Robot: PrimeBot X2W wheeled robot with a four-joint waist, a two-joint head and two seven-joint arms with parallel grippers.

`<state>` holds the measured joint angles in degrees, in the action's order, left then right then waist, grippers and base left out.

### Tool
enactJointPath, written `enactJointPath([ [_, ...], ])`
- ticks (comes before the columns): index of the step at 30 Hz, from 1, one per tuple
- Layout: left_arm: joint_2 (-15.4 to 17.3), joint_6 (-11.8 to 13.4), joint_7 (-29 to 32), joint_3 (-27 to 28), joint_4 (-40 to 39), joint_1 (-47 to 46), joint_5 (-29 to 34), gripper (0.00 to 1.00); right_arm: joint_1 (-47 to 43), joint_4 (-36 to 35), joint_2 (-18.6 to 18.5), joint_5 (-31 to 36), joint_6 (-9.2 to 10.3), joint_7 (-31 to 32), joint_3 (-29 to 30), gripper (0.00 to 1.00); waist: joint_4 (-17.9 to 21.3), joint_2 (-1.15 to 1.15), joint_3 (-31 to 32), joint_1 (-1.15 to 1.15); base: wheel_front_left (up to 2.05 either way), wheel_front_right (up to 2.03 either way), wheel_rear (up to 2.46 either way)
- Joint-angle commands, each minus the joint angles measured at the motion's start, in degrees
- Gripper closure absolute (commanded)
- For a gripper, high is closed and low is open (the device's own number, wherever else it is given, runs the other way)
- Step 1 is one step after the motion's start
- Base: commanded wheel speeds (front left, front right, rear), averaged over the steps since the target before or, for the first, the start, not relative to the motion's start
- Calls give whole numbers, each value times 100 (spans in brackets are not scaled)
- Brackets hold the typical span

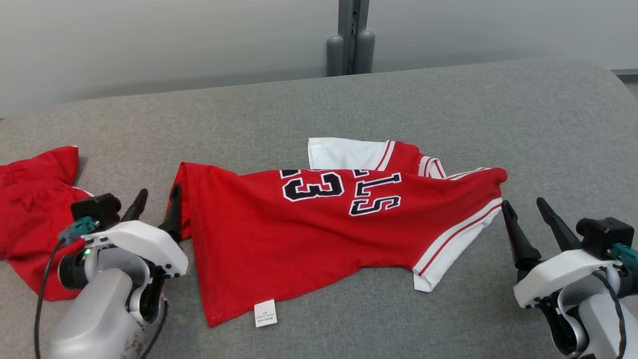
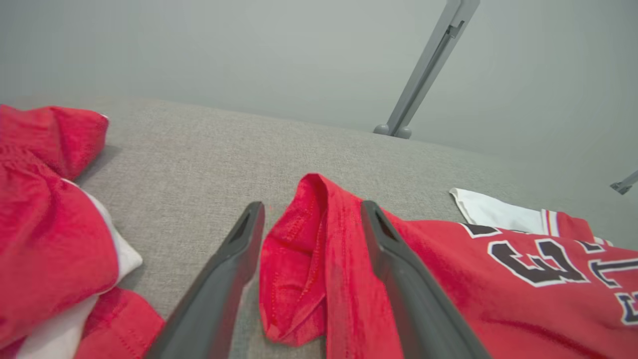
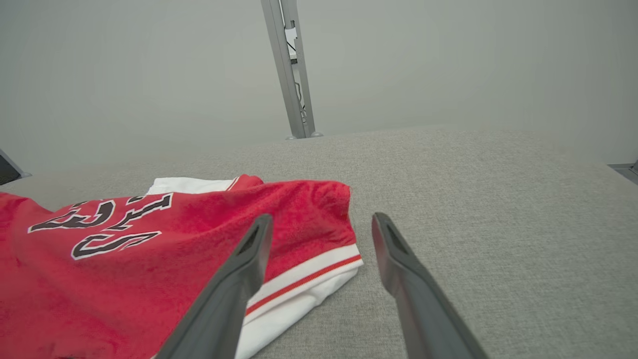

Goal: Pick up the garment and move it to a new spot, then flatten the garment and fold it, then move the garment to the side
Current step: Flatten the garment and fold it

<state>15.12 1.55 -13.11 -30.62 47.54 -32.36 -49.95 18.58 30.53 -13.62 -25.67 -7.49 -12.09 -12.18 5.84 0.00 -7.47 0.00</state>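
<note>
Leftmost, crumpled red cloth [image 1: 35, 209] heaped at left edge of grey padded surface [image 1: 448, 99], near left gripper [image 1: 159, 193]. Left gripper released, fingers spread wide; raised left edge of red jersey [image 1: 309, 234] stands between them. Jersey lies mid-surface, partly flattened, dark number and lettering sideways, white label [image 1: 265, 313] at near hem. Bare surface behind jersey runs to grey post [image 1: 350, 45] at back edge. Right gripper [image 1: 523, 203] released, empty, just beside jersey's striped right end; open surface further right.
</note>
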Motion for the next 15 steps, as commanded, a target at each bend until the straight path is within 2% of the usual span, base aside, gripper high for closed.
enactJointPath([
  [1,70,31,-49,37,-68,60,35,0,-63,-25,-48,-8,-1,-42,26,0,-52,0,46,0,0,0,0],
  [5,386,322,-196,333,-913,570,252,0,-224,-153,-34,24,-1,-120,171,0,-160,0,163,0,0,0,0],
  [8,594,671,-209,772,-1953,1077,537,0,-381,-252,13,28,-1,-158,294,0,-246,0,245,0,0,0,0],
  [11,610,957,-204,1096,-2953,1736,799,0,-594,-333,74,12,-1,-165,398,0,-322,0,324,0,0,0,0],
  [15,540,1119,-205,1236,-3743,2395,882,0,-873,-418,115,-10,-1,-93,454,0,-387,0,386,0,0,0,0],
])
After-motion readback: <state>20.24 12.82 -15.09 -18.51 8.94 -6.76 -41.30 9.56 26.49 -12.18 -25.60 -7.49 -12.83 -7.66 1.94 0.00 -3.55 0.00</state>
